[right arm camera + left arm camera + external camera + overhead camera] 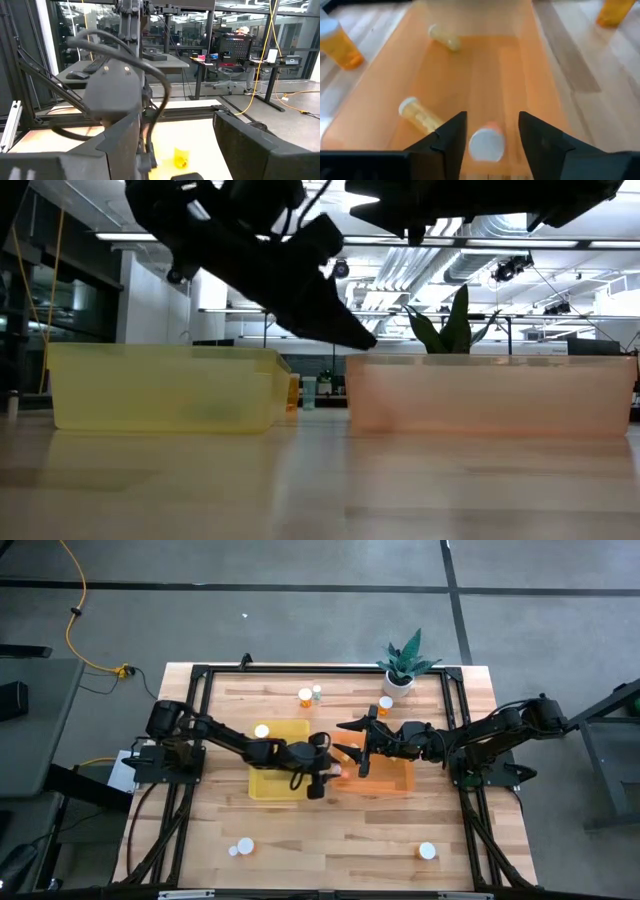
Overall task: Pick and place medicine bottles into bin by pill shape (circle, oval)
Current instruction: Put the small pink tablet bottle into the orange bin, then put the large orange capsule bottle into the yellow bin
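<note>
Left gripper: the left arm's dark two-finger gripper hangs over the near end of the translucent orange plastic bin, its jaws spread apart.
Bottle at the left gripper: an amber pill bottle with a white round cap shows cap-first in the gap between the fingers; no finger presses on it, so it is released, though whether it rests on the bin floor cannot be told.
Other bottles in the orange bin: a second amber bottle with a white cap lies on its side near the left gripper; a paler, clearer small bottle lies on its side at the far end.
Bottles outside that bin: one upright amber bottle stands on the light wooden table beside one long wall, another beyond the opposite wall.
Yellow bin: a translucent yellow plastic bin sits just beside the orange one, with a white-capped bottle at its far edge.
Loose bottles: two at the table's front left, one at the front right, three near the back edge.
Right gripper: the right arm's dark gripper is above the orange bin's far side, jaws standing apart, nothing between them.
Plant: a green plant in a white pot stands at the back.
</note>
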